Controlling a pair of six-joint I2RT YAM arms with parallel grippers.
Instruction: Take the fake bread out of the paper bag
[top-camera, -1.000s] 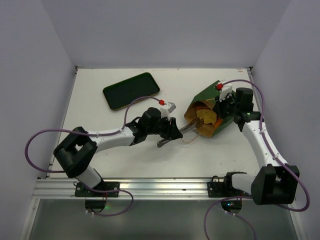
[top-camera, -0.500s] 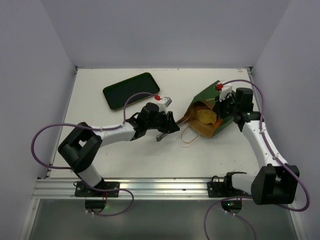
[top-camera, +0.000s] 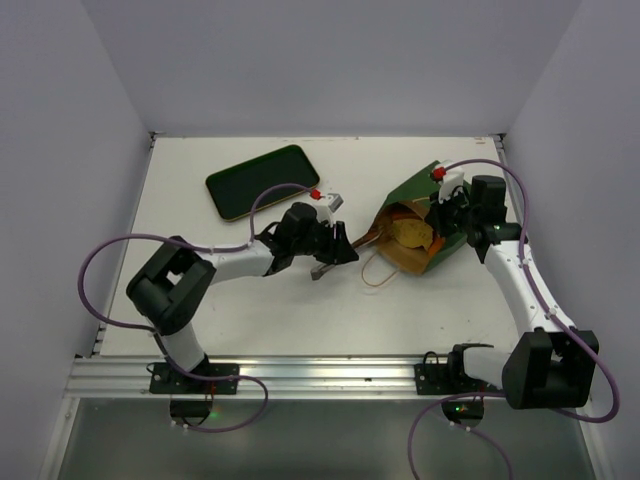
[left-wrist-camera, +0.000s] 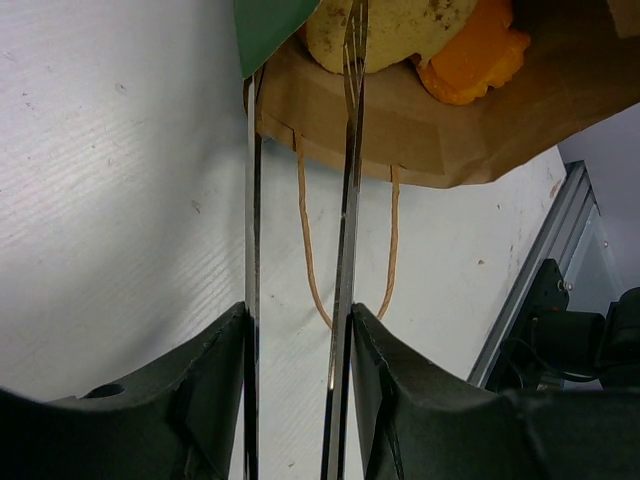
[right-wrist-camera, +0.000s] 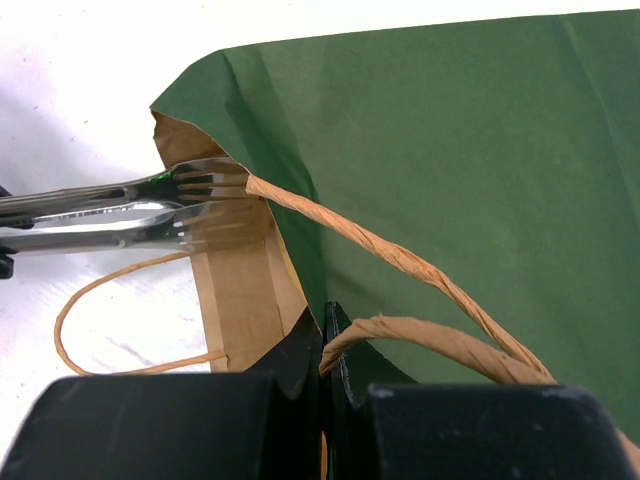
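Observation:
The paper bag (top-camera: 424, 186) lies on its side at the right, dark green outside, brown inside, its mouth facing left. Fake bread (top-camera: 410, 233) shows in the mouth: a pale yellow piece (left-wrist-camera: 400, 28) and an orange piece (left-wrist-camera: 472, 60). My left gripper (top-camera: 338, 250) is shut on metal tongs (left-wrist-camera: 346, 200), whose tips reach the bag's mouth, one blade over the yellow piece. My right gripper (top-camera: 441, 214) is shut on the bag's upper rim (right-wrist-camera: 300, 300) by a string handle (right-wrist-camera: 400, 262). The tongs' forked tips (right-wrist-camera: 200, 200) show in the right wrist view.
A dark green flat tray (top-camera: 262, 181) lies at the back left. The bag's lower string handle (left-wrist-camera: 312, 260) loops out on the white table toward the left gripper. Walls close the table at back and sides; a metal rail (top-camera: 320, 372) runs along the near edge.
My left gripper has shifted back and farther up the table with the tongs, which now point flatter at the bag's mouth. The left elbow swung right. The right arm and the bag have not moved.

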